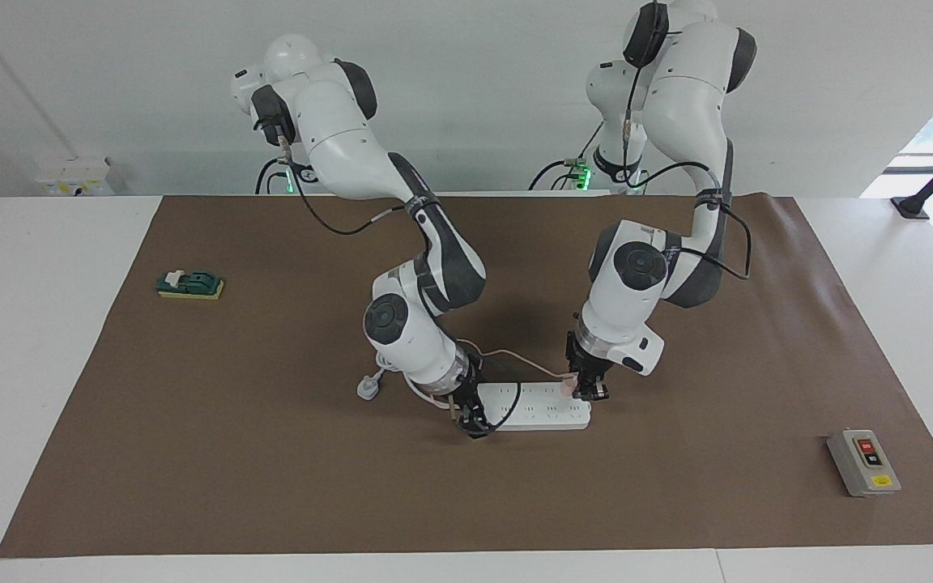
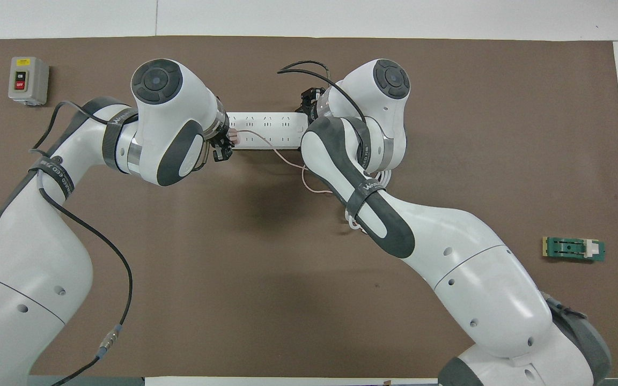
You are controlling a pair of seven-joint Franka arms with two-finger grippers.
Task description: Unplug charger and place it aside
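The white power strip (image 1: 543, 414) (image 2: 266, 130) lies mid-table on the brown mat. The small pink charger (image 1: 568, 385) (image 2: 233, 139) sits in the strip at the left arm's end, on the side nearer the robots. My left gripper (image 1: 588, 391) (image 2: 223, 146) is down on the charger with its fingers closed on it. The thin pink cable (image 1: 515, 357) (image 2: 283, 159) trails from the charger toward the robots. My right gripper (image 1: 471, 422) (image 2: 309, 103) is down on the strip's other end, its fingers clasping the strip.
A white three-pin plug (image 1: 368, 389) with thick cord lies beside the strip, under my right arm. A grey switch box (image 1: 863, 461) (image 2: 28, 80) stands toward the left arm's end. A green block on a yellow pad (image 1: 189, 284) (image 2: 573, 249) lies toward the right arm's end.
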